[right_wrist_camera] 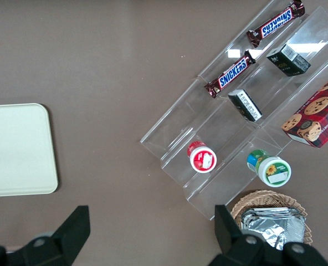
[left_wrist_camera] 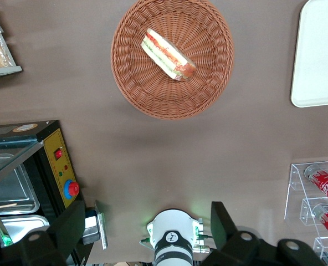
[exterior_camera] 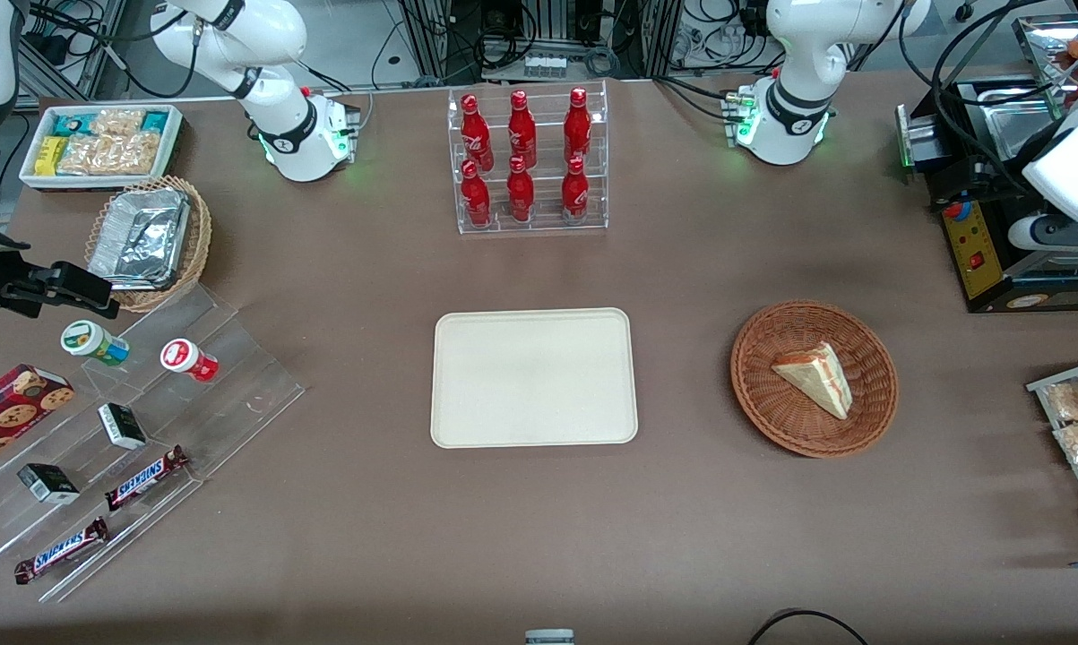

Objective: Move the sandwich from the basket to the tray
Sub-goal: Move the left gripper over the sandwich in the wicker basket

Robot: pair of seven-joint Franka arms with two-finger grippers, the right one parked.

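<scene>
The sandwich (exterior_camera: 816, 378) lies in the round brown basket (exterior_camera: 763, 394) on the table (exterior_camera: 539, 537), with its white bread side up and its striped filling edge along one side. In the left wrist view the sandwich (left_wrist_camera: 168, 55) shows red, orange and green layers, and it sits near the middle of the basket (left_wrist_camera: 131, 83). The cream tray (exterior_camera: 533, 378) is flat on the table beside the basket, toward the parked arm's end, and the two do not touch. The tray holds nothing. The gripper (left_wrist_camera: 147, 233) hangs high above the table, farther from the front camera than the basket. Its two dark fingers (left_wrist_camera: 222, 221) are spread wide apart and hold nothing. A clear rack of red bottles (exterior_camera: 525, 157) stands farther from the front camera than the tray.
</scene>
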